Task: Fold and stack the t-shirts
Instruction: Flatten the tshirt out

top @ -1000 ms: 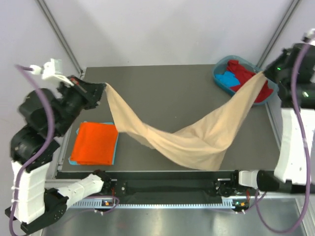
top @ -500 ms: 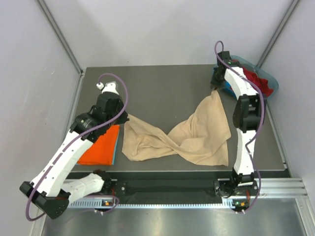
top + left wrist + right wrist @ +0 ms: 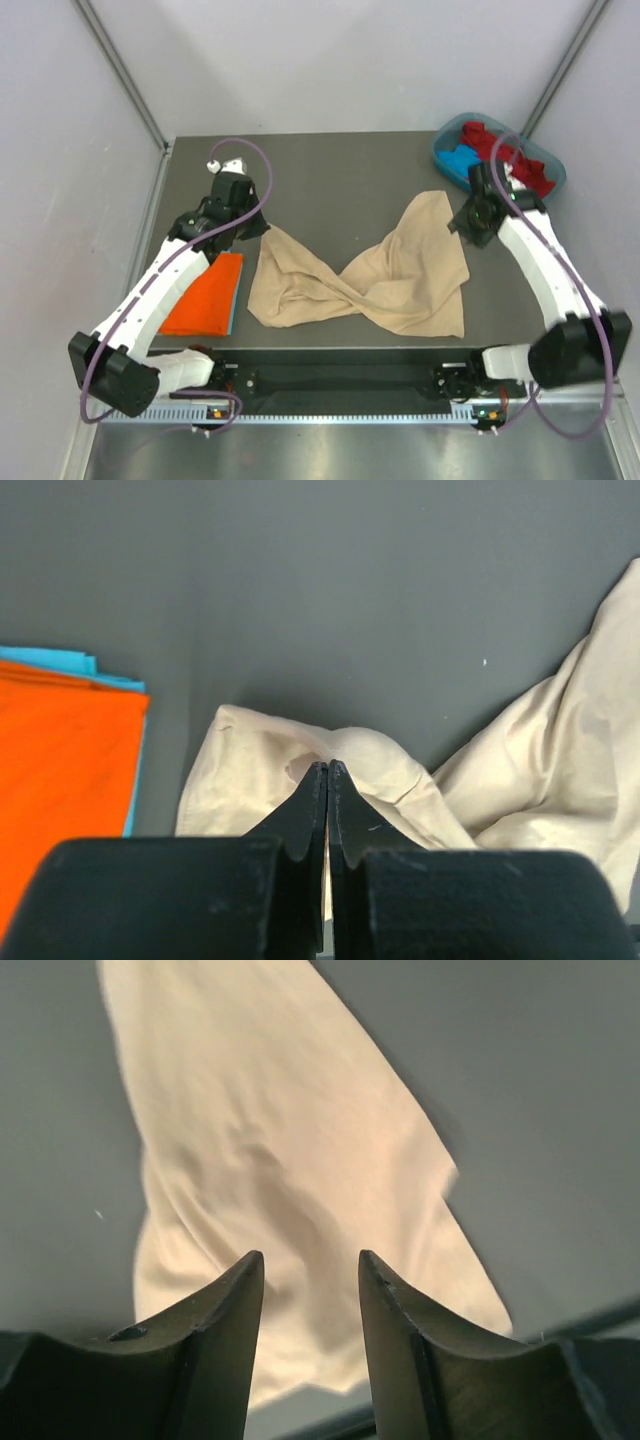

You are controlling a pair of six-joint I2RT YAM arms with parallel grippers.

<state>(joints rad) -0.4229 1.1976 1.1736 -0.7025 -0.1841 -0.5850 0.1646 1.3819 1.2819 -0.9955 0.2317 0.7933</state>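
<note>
A beige t-shirt [image 3: 400,275] lies twisted and rumpled across the middle of the table. My left gripper [image 3: 258,230] is shut on its left corner, well above the table; in the left wrist view the closed tips [image 3: 328,764] pinch a bunch of beige cloth [image 3: 250,780]. My right gripper [image 3: 460,222] stands open just right of the shirt's upper right corner. The right wrist view shows its gap [image 3: 310,1255] empty above the beige cloth [image 3: 270,1160]. A folded orange t-shirt [image 3: 200,295] rests on a folded blue one [image 3: 234,305] at the left.
A teal tub [image 3: 548,178] at the back right corner holds a red shirt [image 3: 515,165] and a blue shirt [image 3: 460,160]. The folded stack's orange and blue edges show at the left of the left wrist view [image 3: 60,750].
The right gripper has opened and let go of the beige shirt's corner, then drawn off to the right. Most of the shirt has settled rumpled on the table. The left gripper stays shut on its corner.
</note>
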